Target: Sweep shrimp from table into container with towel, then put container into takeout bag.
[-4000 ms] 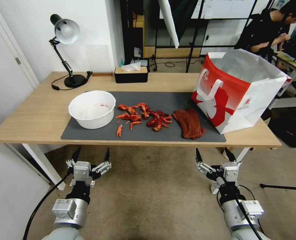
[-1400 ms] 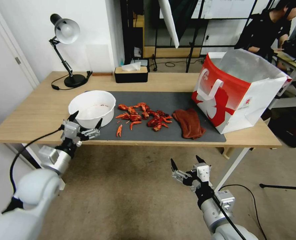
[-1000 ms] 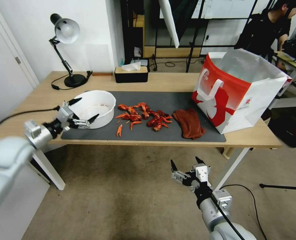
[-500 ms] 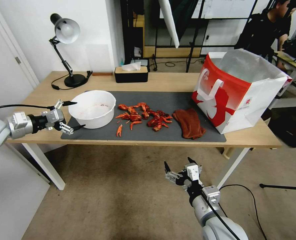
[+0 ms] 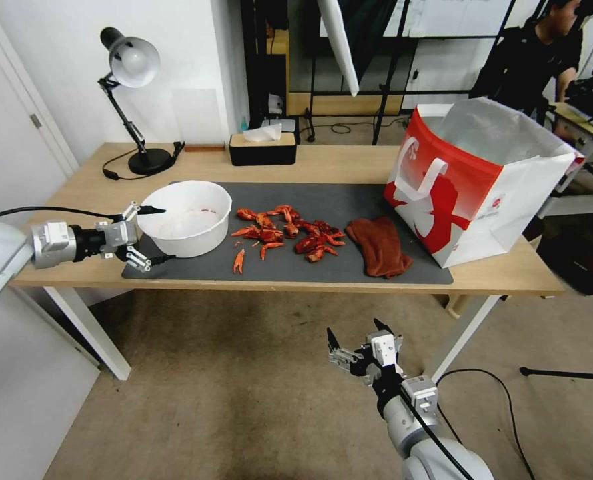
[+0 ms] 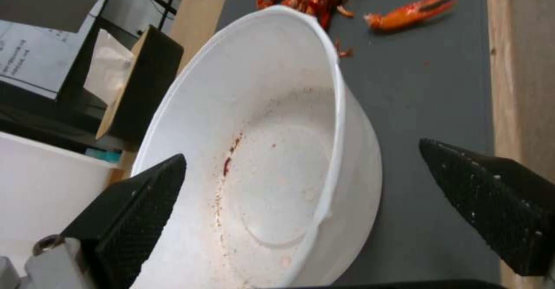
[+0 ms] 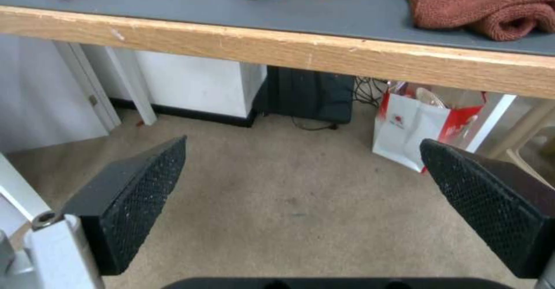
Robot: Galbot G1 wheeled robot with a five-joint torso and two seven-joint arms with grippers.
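The white container stands on the left end of the dark grey mat on the table. My left gripper reaches in from the left, open. In the left wrist view, one finger of my left gripper is over the inside of the container, the other outside its wall. Shrimp lie scattered beside it, with the rust-red towel to their right. At the right end stands the takeout bag. My right gripper hangs open in front of the table.
A desk lamp and a black tissue box stand at the back of the table. White table legs rise from the carpet. Under the table, the right wrist view shows a small red-and-white bag.
My left arm swung out to the left and brought its open gripper to the container's wall. The right gripper drifted left and down in front of the table edge.
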